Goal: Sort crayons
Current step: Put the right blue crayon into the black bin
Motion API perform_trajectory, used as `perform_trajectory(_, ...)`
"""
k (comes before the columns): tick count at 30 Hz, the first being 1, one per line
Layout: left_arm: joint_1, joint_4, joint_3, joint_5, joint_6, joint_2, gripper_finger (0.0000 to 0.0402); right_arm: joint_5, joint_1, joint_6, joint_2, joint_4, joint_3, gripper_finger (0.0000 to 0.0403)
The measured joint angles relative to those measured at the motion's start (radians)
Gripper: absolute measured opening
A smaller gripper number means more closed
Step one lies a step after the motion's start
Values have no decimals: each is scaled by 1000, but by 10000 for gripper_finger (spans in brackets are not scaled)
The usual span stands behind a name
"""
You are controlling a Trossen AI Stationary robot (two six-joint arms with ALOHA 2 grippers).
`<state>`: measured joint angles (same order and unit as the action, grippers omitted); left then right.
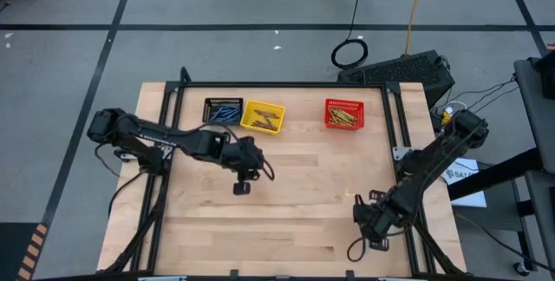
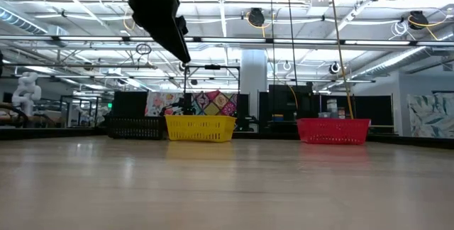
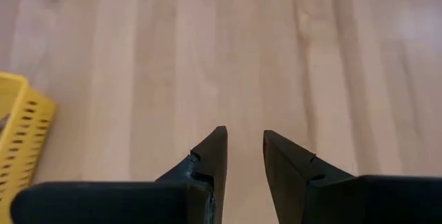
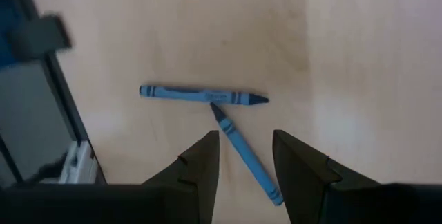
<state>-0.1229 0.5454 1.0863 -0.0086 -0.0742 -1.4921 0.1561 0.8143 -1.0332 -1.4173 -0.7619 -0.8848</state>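
Note:
Two blue crayons lie flat on the wooden table near its right edge, one tip against the other's side. The first crayon [image 4: 204,95] lies beyond my right gripper [image 4: 245,141]. That gripper hangs open above the second crayon [image 4: 243,153], which shows between its fingers, untouched. My left gripper [image 3: 245,144] is open over bare wood at mid-table [image 1: 242,187], with nothing between its fingers. Blue crayons lie in the black basket [image 1: 223,110], and olive and tan ones in the yellow basket [image 1: 262,116] and the red basket [image 1: 344,114].
The three baskets stand in a row along the table's far edge; in the low view they are the black [image 2: 135,127], the yellow [image 2: 201,127] and the red [image 2: 333,130]. A black frame rail [image 4: 59,113] runs by the table's right edge, close to the crayons.

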Motion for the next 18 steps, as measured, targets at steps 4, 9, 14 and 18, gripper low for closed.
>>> perform_trajectory(4, -47, 1, 0, -18, -64, 0, 93, 1, 5, 51, -26, 61, 0, 121)
perform_trajectory(9, -103, 1, 0, -58, -125, 0, 93, -2, 39, 98, -89, 67, 0, 121)
perform_trajectory(14, -147, 1, 0, -78, -181, 0, 93, 51, 83, 180, -155, -17, 1, 121)
perform_trajectory(18, -173, 3, 0, -79, -183, 0, 93, 58, 101, 141, -156, -67, 1, 121)
